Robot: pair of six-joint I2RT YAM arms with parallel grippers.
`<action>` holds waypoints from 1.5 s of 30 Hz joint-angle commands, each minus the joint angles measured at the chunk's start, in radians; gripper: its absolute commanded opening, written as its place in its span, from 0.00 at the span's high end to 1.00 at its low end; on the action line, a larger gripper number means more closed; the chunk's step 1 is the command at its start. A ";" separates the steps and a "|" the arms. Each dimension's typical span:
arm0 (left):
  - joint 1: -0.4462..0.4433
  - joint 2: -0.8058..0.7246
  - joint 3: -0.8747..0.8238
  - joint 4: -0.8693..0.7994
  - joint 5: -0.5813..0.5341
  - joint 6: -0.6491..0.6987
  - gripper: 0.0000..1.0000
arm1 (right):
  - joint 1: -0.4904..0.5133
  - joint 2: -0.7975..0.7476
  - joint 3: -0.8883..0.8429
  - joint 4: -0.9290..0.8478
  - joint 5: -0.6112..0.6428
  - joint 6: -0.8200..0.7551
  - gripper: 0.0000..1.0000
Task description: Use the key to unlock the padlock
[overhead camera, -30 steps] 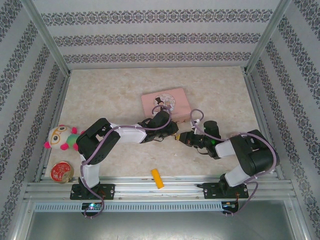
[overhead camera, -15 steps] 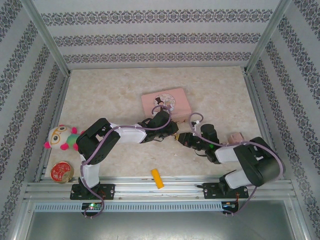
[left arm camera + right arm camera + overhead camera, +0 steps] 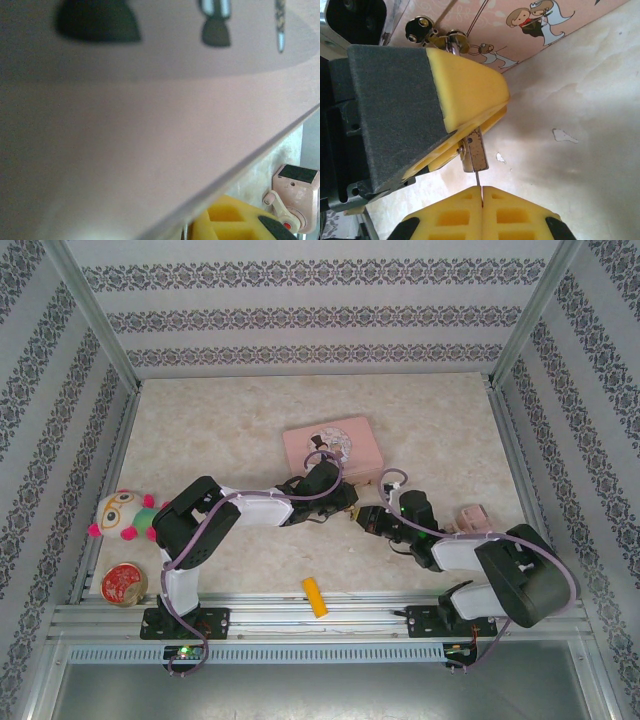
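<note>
Evidently the step in hand is turning the key in the lock. On the marbled surface [image 3: 220, 440] the pink tin [image 3: 333, 448] sits just past centre, and the work goes on at its 6 o'clock edge. In the right wrist view the left pincer [image 3: 487, 122] comes in from 9 o'clock, narrowed on the padlock [image 3: 474, 156], whose body pokes out toward 6 o'clock. The right pincer [image 3: 482, 194] rises from 6 o'clock, pressed tight on the key [image 3: 478, 180]. Its thin shaft reaches up to the padlock's base, with the tip inside the keyhole. I judge the next move calls for the right pincer to open and let go of the key while the left holds firm. Overhead, lock and key are too small to read; the right wrist view gives their alignment. The left wrist view adds the tin's blurred wall and a small pink gadget [image 3: 295, 195] at 4 o'clock.
</note>
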 commanded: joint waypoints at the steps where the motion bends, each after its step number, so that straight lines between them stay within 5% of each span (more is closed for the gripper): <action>1: -0.002 0.002 -0.009 -0.014 0.037 -0.015 0.77 | 0.027 -0.021 0.022 0.033 0.110 -0.021 1.00; 12: -0.009 0.012 -0.006 -0.004 0.057 -0.020 0.77 | 0.073 -0.079 0.030 0.034 0.257 -0.054 1.00; 32: -0.014 0.004 -0.026 0.014 0.055 -0.031 0.77 | 0.082 -0.092 0.041 0.021 0.304 -0.070 1.00; 45: -0.005 0.005 -0.036 0.037 0.049 -0.048 0.77 | 0.111 -0.433 -0.055 -0.426 0.372 0.002 0.78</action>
